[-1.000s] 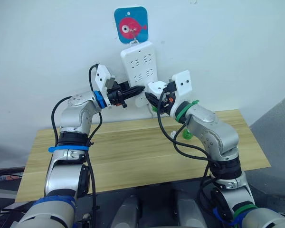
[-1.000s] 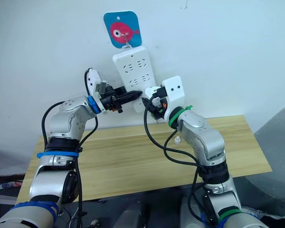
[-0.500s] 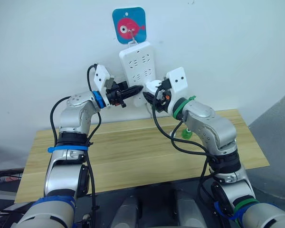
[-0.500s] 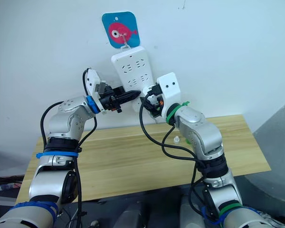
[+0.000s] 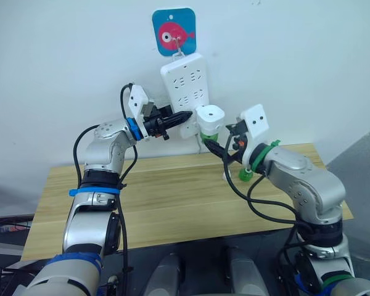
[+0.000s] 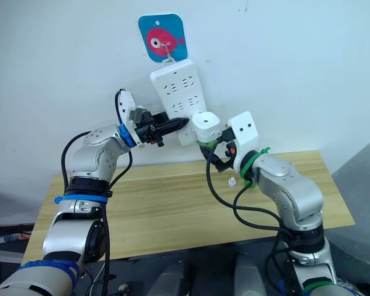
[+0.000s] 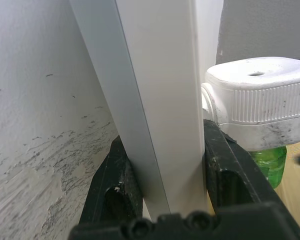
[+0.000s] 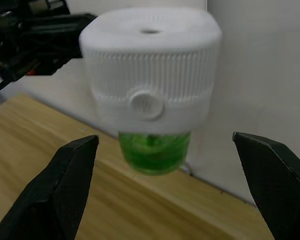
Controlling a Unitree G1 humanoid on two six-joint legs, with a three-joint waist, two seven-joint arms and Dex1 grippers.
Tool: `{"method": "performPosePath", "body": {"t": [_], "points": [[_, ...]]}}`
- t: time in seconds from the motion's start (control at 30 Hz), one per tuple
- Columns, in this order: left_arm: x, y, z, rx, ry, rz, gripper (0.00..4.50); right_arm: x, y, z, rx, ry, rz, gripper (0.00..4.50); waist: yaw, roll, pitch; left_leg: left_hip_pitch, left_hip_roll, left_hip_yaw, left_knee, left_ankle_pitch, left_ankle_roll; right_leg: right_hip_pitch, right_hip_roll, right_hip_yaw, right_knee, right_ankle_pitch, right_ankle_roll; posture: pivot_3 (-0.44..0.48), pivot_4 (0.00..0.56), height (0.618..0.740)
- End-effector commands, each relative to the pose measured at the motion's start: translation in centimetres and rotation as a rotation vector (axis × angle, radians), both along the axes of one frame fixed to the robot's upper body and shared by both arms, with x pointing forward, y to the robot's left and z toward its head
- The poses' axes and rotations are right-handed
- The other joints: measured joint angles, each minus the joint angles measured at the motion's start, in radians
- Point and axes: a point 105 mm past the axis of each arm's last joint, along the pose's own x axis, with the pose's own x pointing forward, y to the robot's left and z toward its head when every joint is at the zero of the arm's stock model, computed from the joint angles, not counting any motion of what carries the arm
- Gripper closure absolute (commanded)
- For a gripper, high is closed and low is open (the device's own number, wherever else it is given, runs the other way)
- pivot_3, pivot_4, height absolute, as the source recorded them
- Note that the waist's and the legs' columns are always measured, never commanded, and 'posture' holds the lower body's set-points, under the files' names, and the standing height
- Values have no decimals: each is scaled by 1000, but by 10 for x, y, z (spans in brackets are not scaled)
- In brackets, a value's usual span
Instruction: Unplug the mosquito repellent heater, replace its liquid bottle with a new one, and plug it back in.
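Up on the wall, a long white plastic multi-socket power strip (image 5: 186, 92) hangs from a hook. The left gripper (image 5: 184, 115) is clenched on its lower edge, one black finger (image 7: 117, 182) on each side, steadying it.

Plugged into the strip just beyond those jaws sits the small white rounded plastic mosquito repellent heater (image 5: 209, 118), with a green liquid bottle (image 8: 154, 150) screwed in beneath.

The right gripper (image 8: 170, 185) faces the heater with its jaws spread wide and empty, the heater centred ahead of the gap but not touched.

A second small green bottle (image 5: 245, 174) stands on the pale wooden table (image 5: 172, 197) below.

The risk, as I judge it: if the left grip slips, the strip could swing when the heater is plugged or pulled, or a squeeze could land on the bottle instead of the ribbed white body.
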Motion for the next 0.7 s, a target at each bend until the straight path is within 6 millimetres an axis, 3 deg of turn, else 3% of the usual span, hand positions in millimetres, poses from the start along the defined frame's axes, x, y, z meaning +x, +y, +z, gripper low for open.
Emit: {"method": "performPosePath", "body": {"t": [0.03, 0.07, 0.17, 0.4, 0.57, 0.7], "points": [[0, -1, 7, 18, -32, -4, 3070, -11, -3, 13, 35, -41, 20, 365, 0, 0, 0, 0, 0, 0, 0, 0, 0, 0, 0, 0, 0, 0, 0, 22, 209, 740], [0, 0, 7, 19, -33, 1, 3070, -12, -3, 13, 41, -39, 19, 633, 0, 0, 0, 0, 0, 0, 0, 0, 0, 0, 0, 0, 0, 0, 0, 22, 209, 740], [1, 7, 3, 54, -58, 23, 2205, -12, -1, 10, 59, -32, 22, 1736, 0, 0, 0, 0, 0, 0, 0, 0, 0, 0, 0, 0, 0, 0, 0, 21, 208, 740], [-8, 47, -11, 138, -48, 107, 3, -18, 9, -1, 69, -15, 53, 4389, -7, 0, 0, 1, 1, 1, -1, 0, 0, -1, 0, 1, 0, 0, 0, 39, 202, 740], [-28, 65, -16, 180, -31, 105, 0, -24, 24, 2, 99, -18, 119, 4453, -4, 0, 0, 1, 1, 1, 0, 0, 0, -1, 0, 1, 0, 0, 0, 64, 202, 740], [-62, 61, -17, 232, -12, 13, 0, -33, 34, 2, 130, 4, 198, 4453, -1, 0, 0, 1, 1, 1, 0, 0, 0, 0, 0, 1, 0, 0, 0, 76, 202, 740]]}}
